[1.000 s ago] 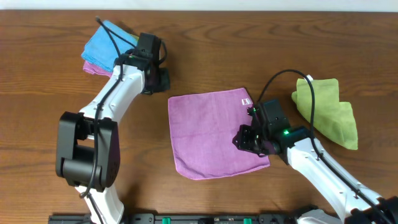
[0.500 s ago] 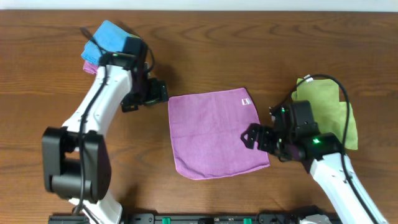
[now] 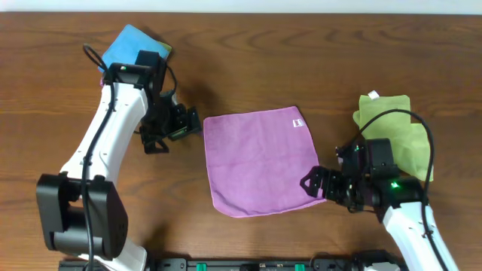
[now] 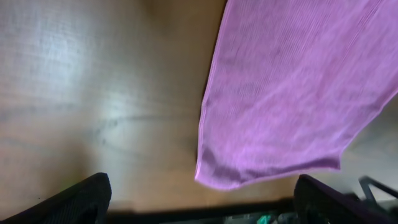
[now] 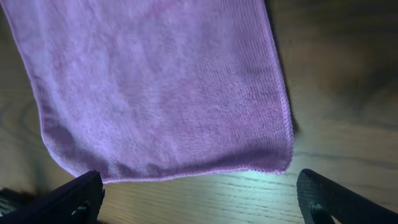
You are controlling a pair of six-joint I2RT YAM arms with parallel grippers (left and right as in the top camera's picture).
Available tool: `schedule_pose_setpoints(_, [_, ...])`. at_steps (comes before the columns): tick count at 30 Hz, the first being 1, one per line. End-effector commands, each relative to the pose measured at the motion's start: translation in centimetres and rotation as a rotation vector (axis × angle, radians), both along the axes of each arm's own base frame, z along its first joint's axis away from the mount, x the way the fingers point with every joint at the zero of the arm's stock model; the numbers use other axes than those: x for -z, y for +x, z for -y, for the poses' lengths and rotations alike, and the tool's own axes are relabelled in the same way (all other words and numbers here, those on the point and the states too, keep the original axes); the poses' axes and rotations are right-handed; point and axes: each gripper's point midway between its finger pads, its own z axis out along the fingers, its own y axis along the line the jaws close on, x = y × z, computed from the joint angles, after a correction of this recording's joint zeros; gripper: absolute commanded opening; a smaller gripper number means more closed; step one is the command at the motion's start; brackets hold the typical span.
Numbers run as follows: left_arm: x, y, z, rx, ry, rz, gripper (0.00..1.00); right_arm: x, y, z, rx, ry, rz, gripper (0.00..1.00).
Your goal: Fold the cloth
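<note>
- Cloth [image 3: 260, 162], the purple one, lies flat and fully open at the middle of the table [image 3: 248, 60]. No fold is made yet, and a small white tag [image 3: 297, 124] sits at its 1 o'clock corner.
- My left claw [image 3: 183, 123] hangs just off the cloth's 10 o'clock corner. Its fingers [image 4: 81, 199] are spread wide with nothing between them, and bare wood lies under it.
- My right claw [image 3: 315, 183] sits at the cloth's 4 o'clock corner. It too is spread wide and empty; in the right wrist view the hem and that corner lie just ahead of my fingers [image 5: 68, 199].
- To do this step well, I judge each claw should come down on a corner, not on the middle of an edge, and pinch only the one layer.
- I would pick two corners that share an edge, so that the edge lifts evenly. Both should rise only enough to clear the rest of the sheet, then go across and land hem on hem.
- The left claw is beside the fabric, not over it, so it needs to move toward 3 o'clock before it closes.
- The risk I see is one corner slipping, or the sheet dragging across the smooth wood and folding crooked.
- The surface is dark brown wood grain, with glare in both wrist views.
- A crumpled green cloth [image 3: 395, 132] lies at 3 o'clock, close behind my right arm.
- A blue cloth [image 3: 132, 45] lies at 10 o'clock behind my left arm, well apart from the work.
- Of the room I see only a pale strip past the table's 12 o'clock edge.
</note>
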Motion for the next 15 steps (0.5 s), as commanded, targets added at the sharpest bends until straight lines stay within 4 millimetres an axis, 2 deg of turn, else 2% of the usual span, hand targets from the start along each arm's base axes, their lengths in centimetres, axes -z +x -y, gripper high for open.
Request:
schedule_pose_setpoints(1, [-2.5,-0.7,-0.2,0.014,-0.007,0.061,0.95,-0.1,0.0,-0.3,-0.015,0.027,0.018,0.99])
schedule_pose_setpoints(9, [-7.1,-4.5,-1.2,-0.053,0.014,0.136,0.95,-0.5,1.2,-0.4,-0.025,0.032,0.076,0.99])
schedule_pose_setpoints(12, [-7.3,-6.1,-1.3,-0.103,0.011,0.137,0.95,-0.6,1.4,-0.4,-0.025,0.032,0.085,0.99])
schedule_pose_setpoints(15, [-6.2,-8.2,-1.2,-0.146,-0.012,0.11,0.95,-0.6,1.3,-0.4,-0.025,0.032,0.085,0.99])
